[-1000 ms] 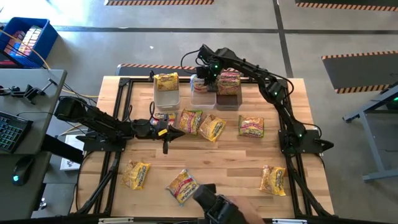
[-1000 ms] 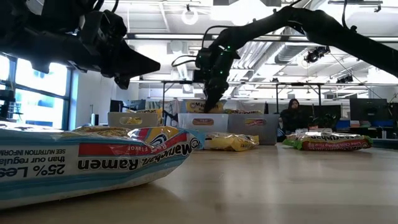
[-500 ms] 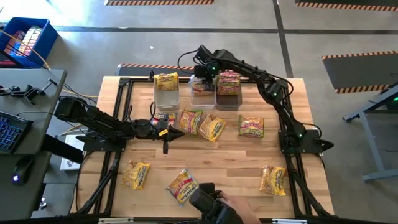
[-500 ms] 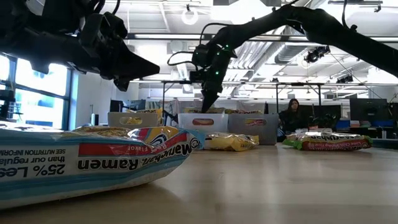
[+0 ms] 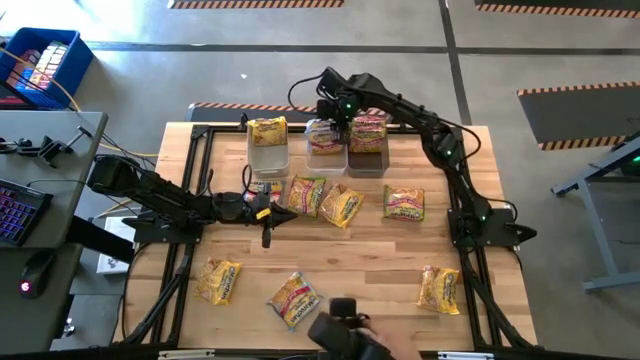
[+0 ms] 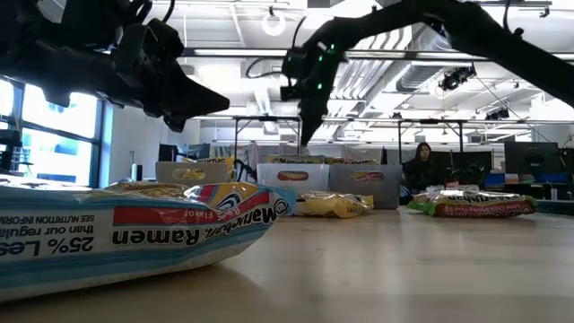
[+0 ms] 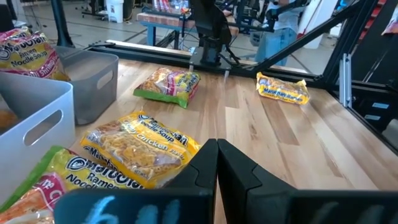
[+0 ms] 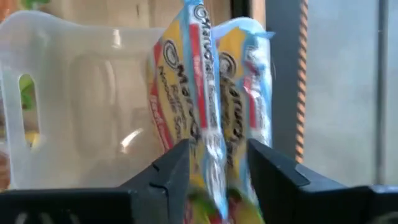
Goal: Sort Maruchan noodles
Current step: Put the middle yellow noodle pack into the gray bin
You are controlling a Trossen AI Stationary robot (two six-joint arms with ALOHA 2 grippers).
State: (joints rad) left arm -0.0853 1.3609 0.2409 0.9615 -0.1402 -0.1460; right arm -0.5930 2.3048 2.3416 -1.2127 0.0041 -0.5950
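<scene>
Left gripper (image 5: 264,226): fingers pressed shut on nothing, parked low at about 9 o'clock of table centre, likely waiting its turn.
Loose packets (image 5: 340,205): several lie flat across the table (image 5: 370,262), from the near edge at 6 o'clock to the row just before the bins; unsorted, within reach of either arm.
Left bin (image 5: 268,150): at 11 o'clock, one yellow packet propped at its far end.
Middle bin (image 5: 326,150): at 12 o'clock, blue-edged packets standing on edge against the far wall, so more will fit.
Right gripper (image 5: 336,118): above the middle bin; fingers parted, straddling the packet edges (image 8: 214,118) in its wrist view; whether it grips them cannot be told.
Dark bin (image 5: 366,155): just right, holds pink-printed packets.
</scene>
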